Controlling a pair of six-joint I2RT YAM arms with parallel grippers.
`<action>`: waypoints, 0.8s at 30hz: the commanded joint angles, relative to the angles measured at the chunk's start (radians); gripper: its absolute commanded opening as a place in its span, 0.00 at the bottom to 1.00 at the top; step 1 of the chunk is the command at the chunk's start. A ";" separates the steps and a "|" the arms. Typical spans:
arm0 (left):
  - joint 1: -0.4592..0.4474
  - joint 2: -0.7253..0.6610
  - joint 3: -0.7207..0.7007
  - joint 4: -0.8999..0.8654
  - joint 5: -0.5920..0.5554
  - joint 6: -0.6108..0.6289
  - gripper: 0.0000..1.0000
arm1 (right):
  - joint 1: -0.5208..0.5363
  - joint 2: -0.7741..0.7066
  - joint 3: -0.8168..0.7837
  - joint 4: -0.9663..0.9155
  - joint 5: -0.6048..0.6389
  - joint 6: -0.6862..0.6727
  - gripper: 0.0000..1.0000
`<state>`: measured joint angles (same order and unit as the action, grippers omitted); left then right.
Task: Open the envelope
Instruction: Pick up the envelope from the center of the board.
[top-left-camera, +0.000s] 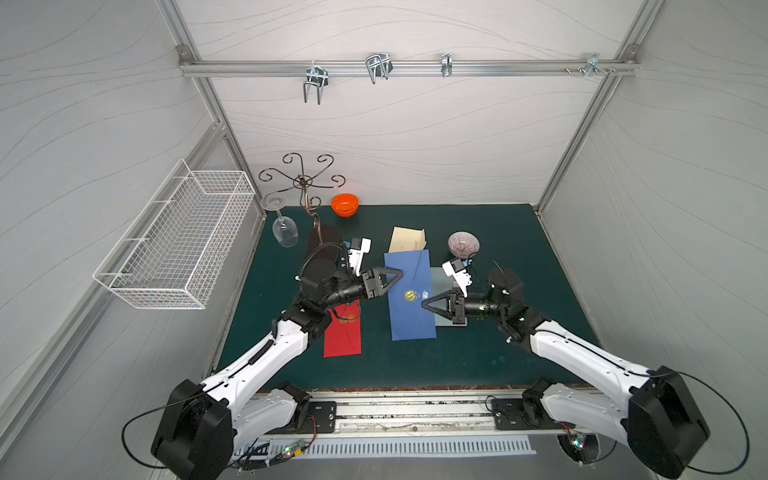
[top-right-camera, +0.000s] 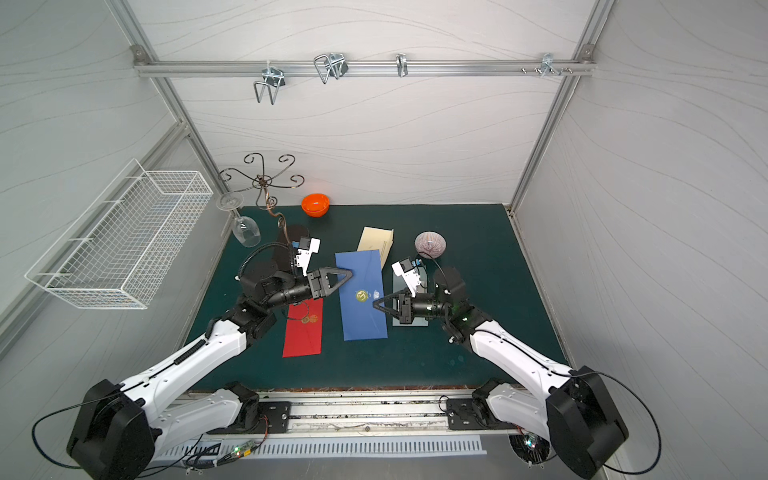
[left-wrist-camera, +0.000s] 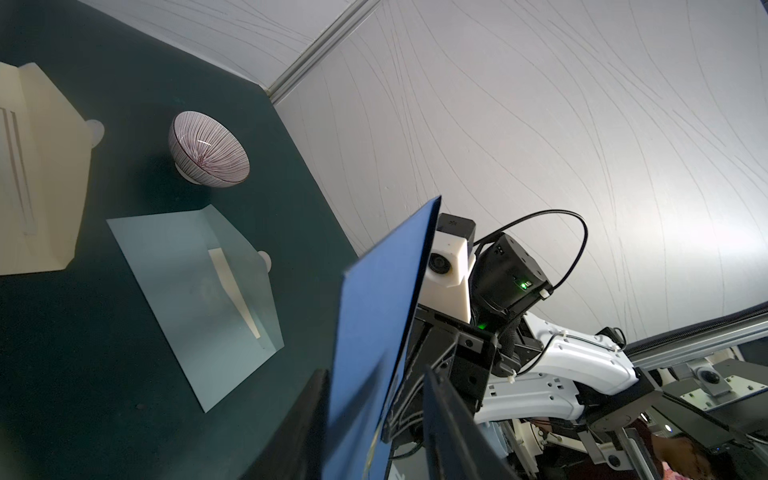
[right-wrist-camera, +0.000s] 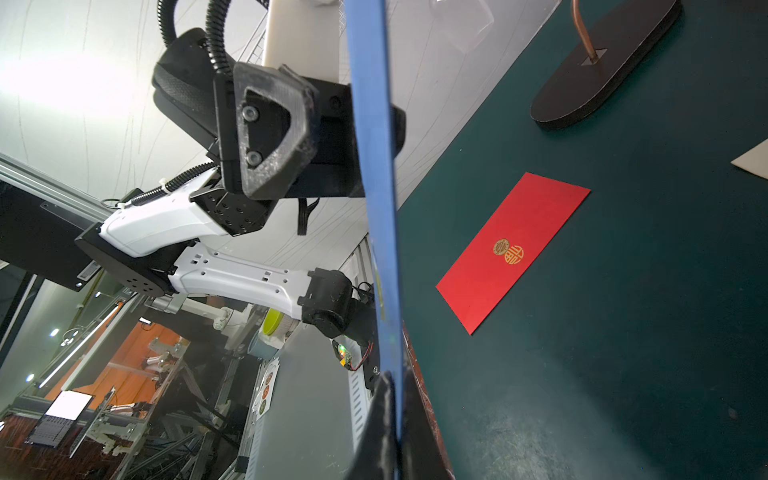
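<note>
Above the green mat (top-left-camera: 498, 353), the blue envelope (top-left-camera: 411, 320) showed a gold seal (top-left-camera: 409, 295) in both top views. Wrist views revealed the right gripper (right-wrist-camera: 397, 399) pinching its edge and the left gripper (left-wrist-camera: 374, 374) straddling it, jaws apart. The red envelope (right-wrist-camera: 540, 216) bore an unreadable gold character (right-wrist-camera: 514, 254).

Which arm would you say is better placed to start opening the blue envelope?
Probably left. The right gripper is shut on the blue envelope, steadying it; the left gripper stands open at the opposite edge, free to work the seal.
</note>
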<state>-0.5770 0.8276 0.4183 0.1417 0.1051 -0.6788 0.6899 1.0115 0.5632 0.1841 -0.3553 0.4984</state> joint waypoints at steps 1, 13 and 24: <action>0.003 -0.027 0.103 -0.001 0.027 0.077 0.66 | -0.008 -0.038 -0.002 -0.026 0.013 -0.055 0.00; 0.018 0.046 0.218 -0.108 0.148 0.132 0.70 | -0.051 -0.069 -0.005 -0.010 -0.096 -0.026 0.00; 0.117 0.080 0.201 0.062 0.414 0.026 0.69 | -0.155 -0.031 -0.008 0.089 -0.312 0.058 0.00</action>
<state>-0.4683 0.8974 0.5846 0.1108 0.4080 -0.6331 0.5392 0.9810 0.5621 0.2142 -0.5938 0.5346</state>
